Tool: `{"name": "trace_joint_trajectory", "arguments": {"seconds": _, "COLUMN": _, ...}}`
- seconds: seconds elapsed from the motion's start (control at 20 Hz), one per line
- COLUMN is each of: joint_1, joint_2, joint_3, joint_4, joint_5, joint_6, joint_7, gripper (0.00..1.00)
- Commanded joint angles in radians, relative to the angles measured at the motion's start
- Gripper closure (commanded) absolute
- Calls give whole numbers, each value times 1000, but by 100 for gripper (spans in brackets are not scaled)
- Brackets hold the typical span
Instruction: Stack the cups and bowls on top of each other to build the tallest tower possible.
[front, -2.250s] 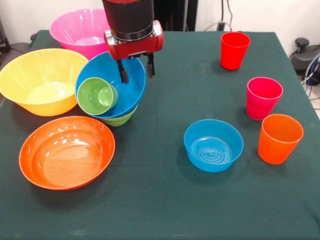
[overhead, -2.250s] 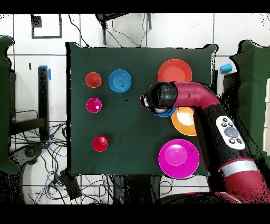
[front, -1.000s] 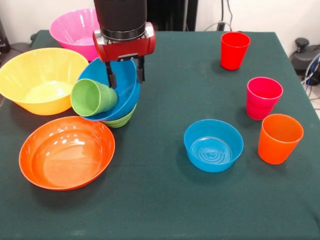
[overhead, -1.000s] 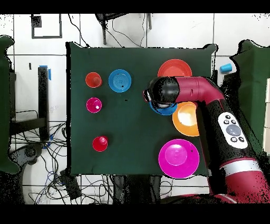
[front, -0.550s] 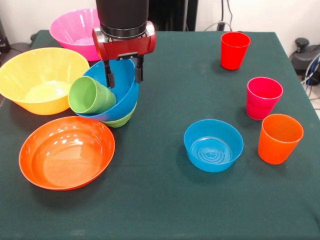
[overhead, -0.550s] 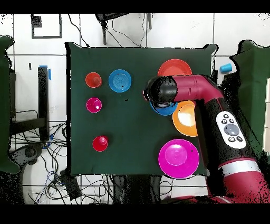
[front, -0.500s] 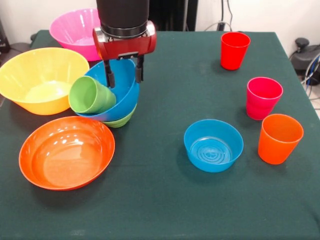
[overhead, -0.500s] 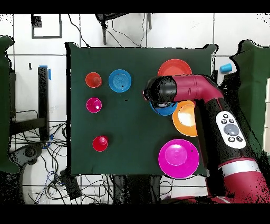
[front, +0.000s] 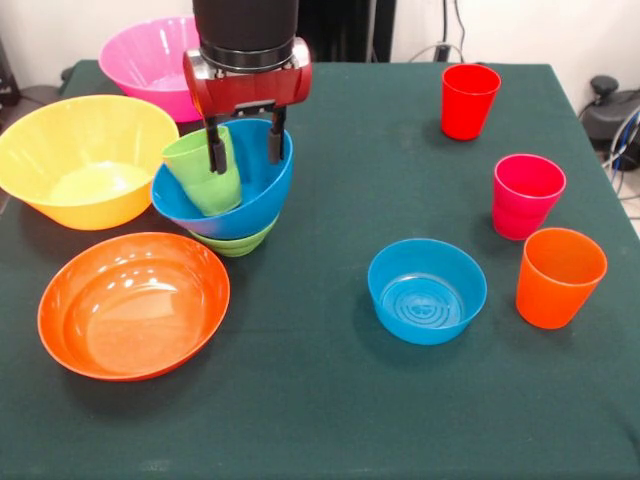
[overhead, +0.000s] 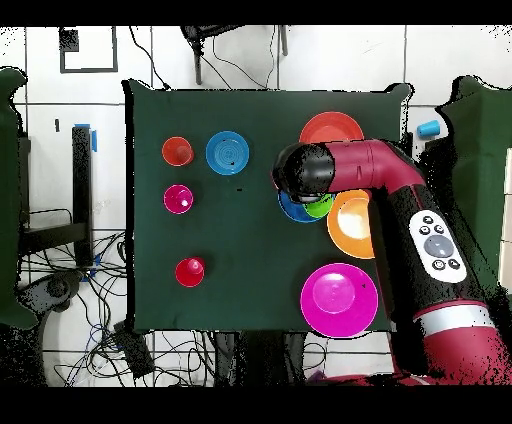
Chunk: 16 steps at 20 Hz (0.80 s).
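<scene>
Upper left of the front view: gripper (front: 243, 151), fingers spread, gripping nothing, one finger before the light green cup (front: 203, 170), which stood tilted, mouth up, in the wide blue bowl (front: 250, 195) atop the small green bowl (front: 236, 243).

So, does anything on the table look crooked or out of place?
Yes: the light green cup leans tilted inside the wide blue bowl, which itself sits askew on the small green bowl. The open gripper hovers there. Other cups and bowls stand normally.
</scene>
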Motion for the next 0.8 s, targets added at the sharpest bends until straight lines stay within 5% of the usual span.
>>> {"name": "trace_joint_trajectory", "arguments": {"seconds": 0.05, "joint_1": 26, "joint_2": 87, "joint_3": 12, "joint_4": -45, "joint_5": -107, "joint_6": -34, "joint_7": -159, "gripper": 0}}
{"name": "trace_joint_trajectory", "arguments": {"seconds": 0.8, "joint_1": 49, "joint_2": 102, "joint_3": 2, "joint_4": -53, "joint_5": -143, "joint_6": -80, "joint_7": -99, "gripper": 0}}
